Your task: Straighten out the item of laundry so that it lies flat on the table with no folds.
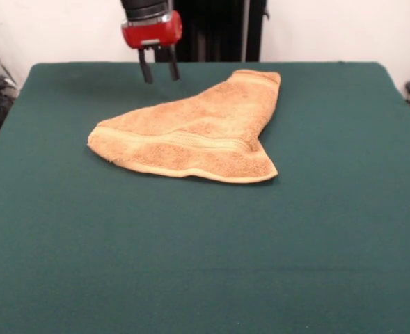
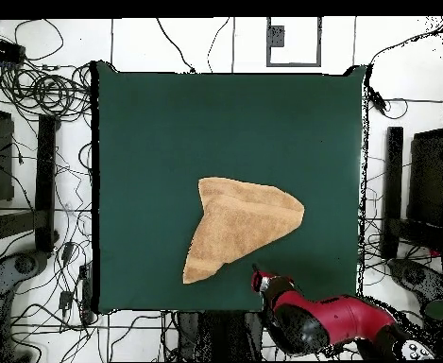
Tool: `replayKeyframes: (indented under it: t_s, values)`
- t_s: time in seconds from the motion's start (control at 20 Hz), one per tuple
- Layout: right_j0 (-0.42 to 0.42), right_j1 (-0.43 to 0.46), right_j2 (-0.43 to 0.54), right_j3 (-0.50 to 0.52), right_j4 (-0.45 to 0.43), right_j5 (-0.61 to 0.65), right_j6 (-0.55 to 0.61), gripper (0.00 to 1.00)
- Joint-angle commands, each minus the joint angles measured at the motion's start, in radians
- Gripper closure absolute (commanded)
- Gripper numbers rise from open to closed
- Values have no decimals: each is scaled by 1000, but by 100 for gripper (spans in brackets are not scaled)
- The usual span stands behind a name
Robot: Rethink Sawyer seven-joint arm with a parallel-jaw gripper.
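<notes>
Although the table [image 1: 344,229] is wide, the towel [image 1: 191,136] takes up only its middle, folded over into a rough triangle whose long side runs toward the robot's edge. The gripper [image 1: 158,72] hangs just off that side, above bare cloth, its two fingers a little apart and holding nothing. The layers under the fold are hidden.

In the front view the towel [image 1: 191,132] lies folded on the bench [image 1: 205,264] toward its far side, with the claw [image 1: 159,72] above the bench behind the towel's left part.
</notes>
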State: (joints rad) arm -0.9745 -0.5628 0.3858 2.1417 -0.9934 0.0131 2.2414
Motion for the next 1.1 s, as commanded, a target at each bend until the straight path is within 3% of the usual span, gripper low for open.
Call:
replayKeyframes:
  t_s: [0.05, 0.2, 0.4, 0.65, 0.85, 1.0, 1.1]
  values:
    - [-181, 279, 343, -96, -154, 59, -134, 0]
    - [-144, 310, 302, -110, -220, -60, -30, 0]
    - [-35, 278, 178, -124, -183, -244, 24, 0]
    - [-22, 310, 172, -129, -190, -296, 37, 0]
    - [39, 267, 129, -105, -131, -333, 40, 0]
    - [139, 220, 14, -86, -26, -452, 15, 0]
    - [164, 227, -27, -85, 12, -518, 3, 0]
